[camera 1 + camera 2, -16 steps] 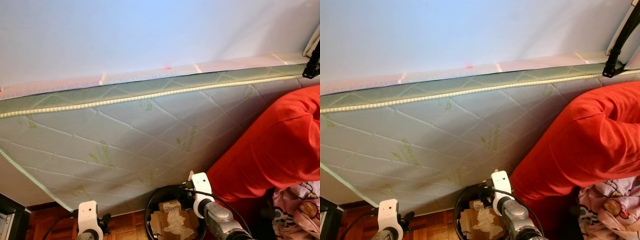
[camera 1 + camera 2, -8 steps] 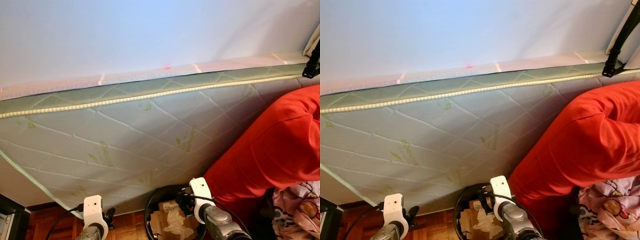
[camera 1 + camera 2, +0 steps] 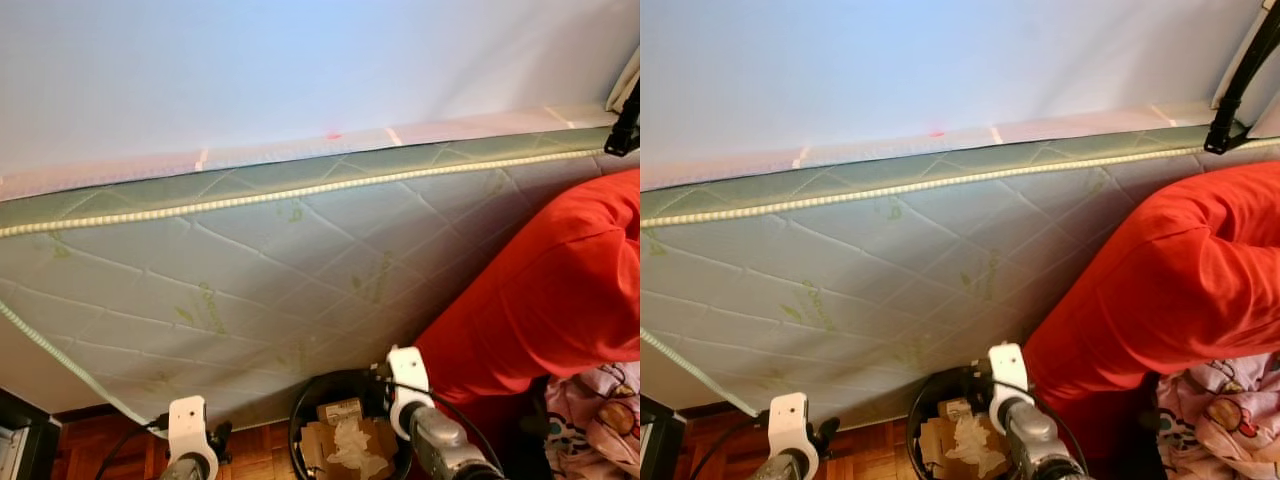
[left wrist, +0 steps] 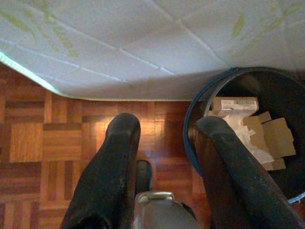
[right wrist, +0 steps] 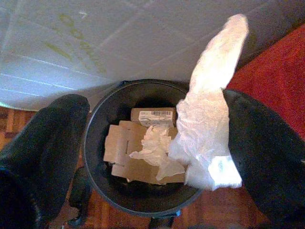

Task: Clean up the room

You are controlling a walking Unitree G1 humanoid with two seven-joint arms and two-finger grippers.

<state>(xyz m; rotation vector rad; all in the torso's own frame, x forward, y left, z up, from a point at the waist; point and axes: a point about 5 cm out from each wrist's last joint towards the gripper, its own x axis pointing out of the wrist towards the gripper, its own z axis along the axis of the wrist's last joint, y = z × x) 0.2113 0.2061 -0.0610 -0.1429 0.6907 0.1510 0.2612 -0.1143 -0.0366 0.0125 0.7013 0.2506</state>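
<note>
One wide-open right tool, tissue clinging

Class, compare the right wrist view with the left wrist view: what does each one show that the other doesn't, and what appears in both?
Right wrist view: a crumpled white tissue clinging to one finger of the open right gripper above the bin, and red fabric beside it.

Left wrist view: a broad stretch of parquet floor under the open left gripper, which holds nothing.

Both: the black bin holding cardboard and paper, and the quilted mattress leaning above it.
</note>
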